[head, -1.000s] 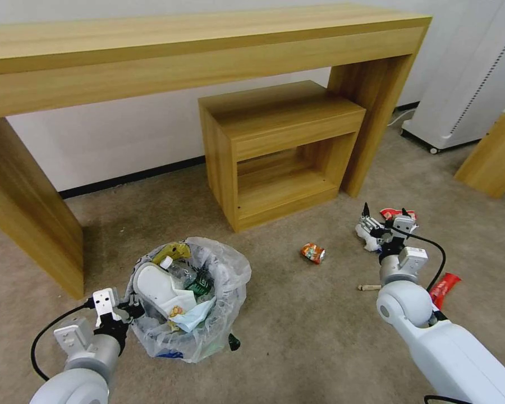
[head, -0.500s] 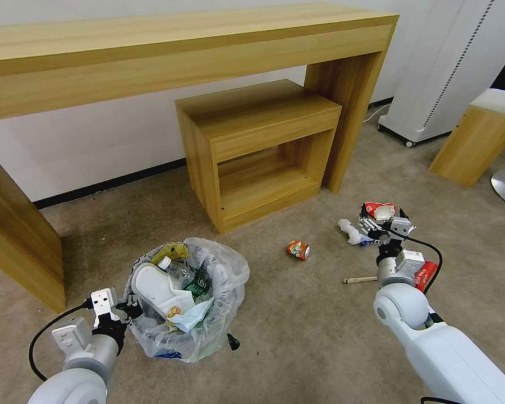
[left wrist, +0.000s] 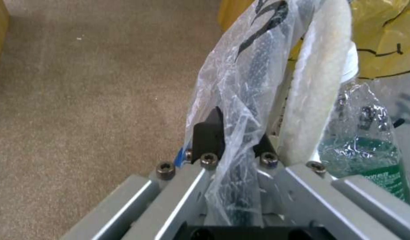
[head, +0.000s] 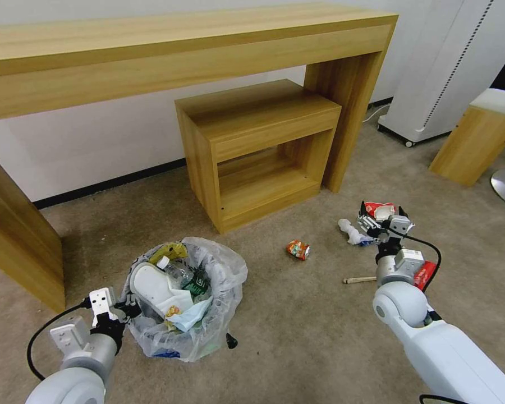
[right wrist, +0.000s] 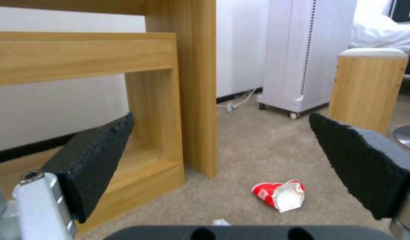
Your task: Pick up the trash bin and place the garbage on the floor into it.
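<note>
The trash bin (head: 188, 306) is sitting on the carpet out in front of the small wooden cabinet (head: 258, 148), off toward the robot's left side of it. It's pretty stuffed: a white slipper (head: 151, 286), a green-label bottle (head: 192, 283), something yellow poking up at the back edge, and some crumpled paper on top. The clear plastic liner (left wrist: 240, 76) is puffing over the rim.

The left gripper (head: 130, 308) is hanging onto the rim of the bin on the side farthest from the cabinet's open shelf. In the left wrist view its black fingertips (left wrist: 209, 133) are pinched together on the bag and the rim edge, with the slipper and bottle just past them.

The right gripper (head: 382, 217) is hovering low over the floor on the robot's right side of the cabinet, jaws spread wide apart and holding nothing. Its two black pads (right wrist: 94, 156) are framing a red and white wrapper (right wrist: 280, 195) lying on the carpet just beyond them. A white crumpled bit (head: 349, 230) is lying right beside the gripper on the cabinet side, a crushed can (head: 298, 249) is sitting on the carpet between the bin and the gripper, and a wooden stick (head: 359, 279) is lying a bit nearer the robot. Another red wrapper (head: 425, 275) is peeking out from behind the right arm.
</note>
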### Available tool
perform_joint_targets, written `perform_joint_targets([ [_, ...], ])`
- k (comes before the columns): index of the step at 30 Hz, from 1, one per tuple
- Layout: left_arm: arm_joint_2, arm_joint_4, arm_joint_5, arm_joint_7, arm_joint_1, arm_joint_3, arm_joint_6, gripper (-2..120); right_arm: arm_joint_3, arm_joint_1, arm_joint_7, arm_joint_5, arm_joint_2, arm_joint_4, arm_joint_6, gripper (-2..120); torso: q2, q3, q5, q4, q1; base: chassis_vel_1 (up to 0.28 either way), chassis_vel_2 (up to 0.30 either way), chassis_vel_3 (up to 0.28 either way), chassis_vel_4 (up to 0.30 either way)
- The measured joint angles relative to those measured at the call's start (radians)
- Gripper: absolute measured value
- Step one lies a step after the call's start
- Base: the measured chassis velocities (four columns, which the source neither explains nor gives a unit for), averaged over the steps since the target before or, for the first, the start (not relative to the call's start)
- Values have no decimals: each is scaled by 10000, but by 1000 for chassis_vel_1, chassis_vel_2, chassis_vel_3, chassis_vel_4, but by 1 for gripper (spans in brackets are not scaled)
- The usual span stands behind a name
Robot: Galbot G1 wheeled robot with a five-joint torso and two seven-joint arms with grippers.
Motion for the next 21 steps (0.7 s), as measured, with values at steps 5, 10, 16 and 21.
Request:
perform_joint_targets([
  [5,5,-12,-5,-8,33,-5,0,1,0,10,0,8,5,23,-5,100,0,0,0,-3,0,0,0,0,0],
  [10,6,-61,-9,-10,50,-17,0,1,0,14,-6,5,6,31,-2,100,0,0,0,-1,0,0,0,0,0],
  [16,12,-72,-1,-12,59,-27,1,1,66,-9,-72,-37,13,31,86,100,1,0,0,-1,0,0,0,0,0],
  [21,10,-72,29,-18,75,-27,-4,1,158,-82,-123,-84,3,32,131,100,1,0,0,-1,1,0,0,0,0],
])
